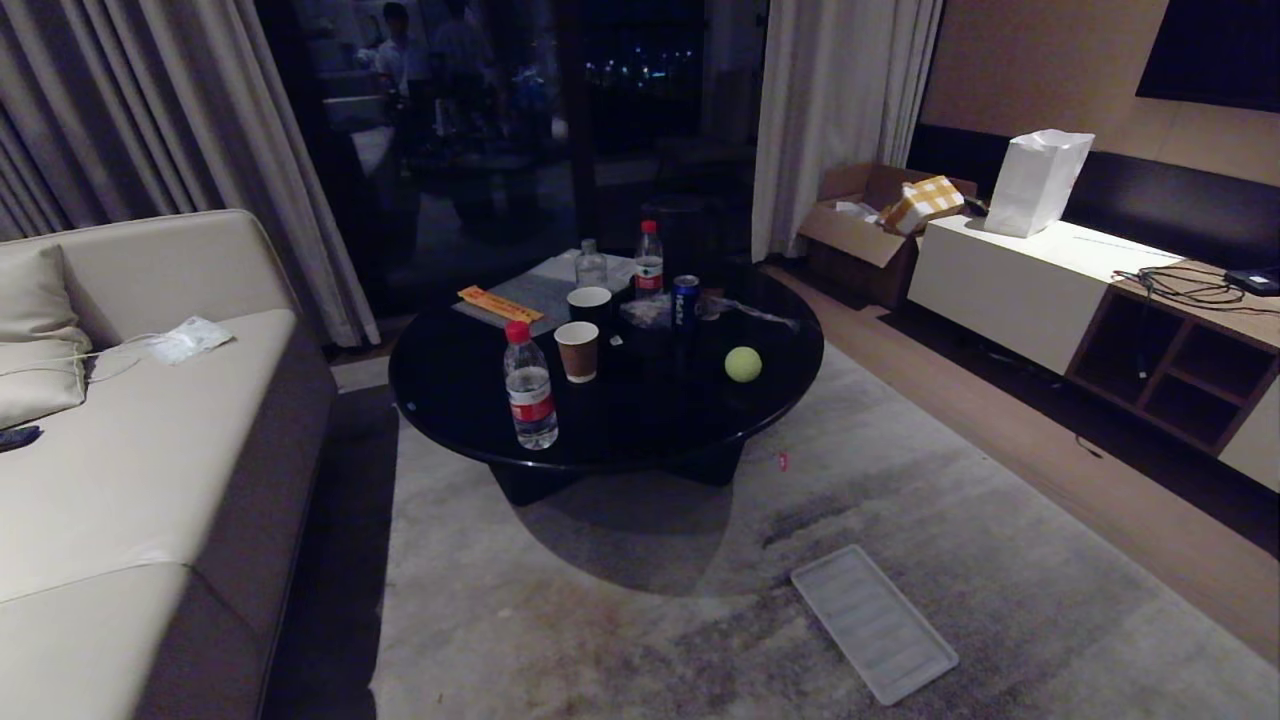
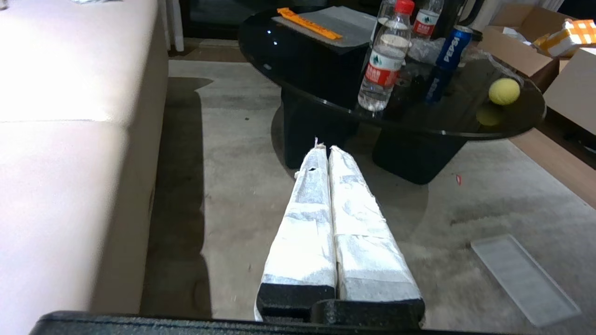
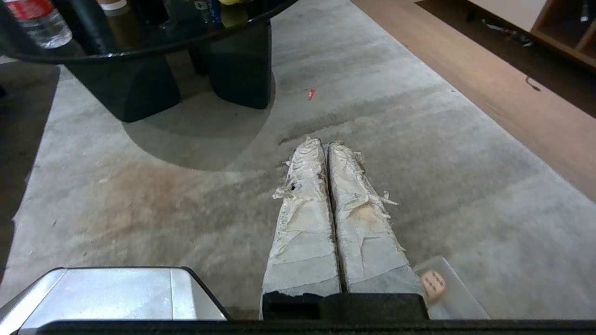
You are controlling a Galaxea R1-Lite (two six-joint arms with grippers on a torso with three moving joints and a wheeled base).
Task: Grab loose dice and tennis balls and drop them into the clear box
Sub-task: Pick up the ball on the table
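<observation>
Resting on the near right part of the round black coffee table (image 1: pixel 480 400), a single tennis ball (image 1: pixel 743 364) sits alone, well apart from the drinks gathered toward the table's middle. In the right wrist view a beige die (image 3: pixel 433 284) with dark dots shows just beside the right gripper's base, lying in a clear box (image 3: pixel 458 302) of translucent plastic on the carpet (image 1: pixel 1000 580); only a corner of that box is visible. A flat ribbed clear lid panel (image 1: pixel 873 621) lies on the carpet nearer than the table and to the right.

The left gripper (image 2: pixel 324 150) hangs above the carpet near the sofa (image 1: pixel 150 480), its two tape-wrapped fingers pressed together and grasping nothing. The right gripper (image 3: pixel 326 144) likewise points out over the carpet with its wrapped fingers clenched together, empty.

On the table stand a water bottle (image 1: pixel 529 386) at the near left, two paper cups (image 1: pixel 577 350) behind it, a blue Pepsi can (image 1: pixel 685 301) and a second red-capped bottle (image 1: pixel 649 260) farther back. To the far right, a white paper bag (image 1: pixel 1037 180) stands on a low white cabinet (image 1: pixel 1010 290), with an open cardboard box (image 1: pixel 860 235) beside it.
</observation>
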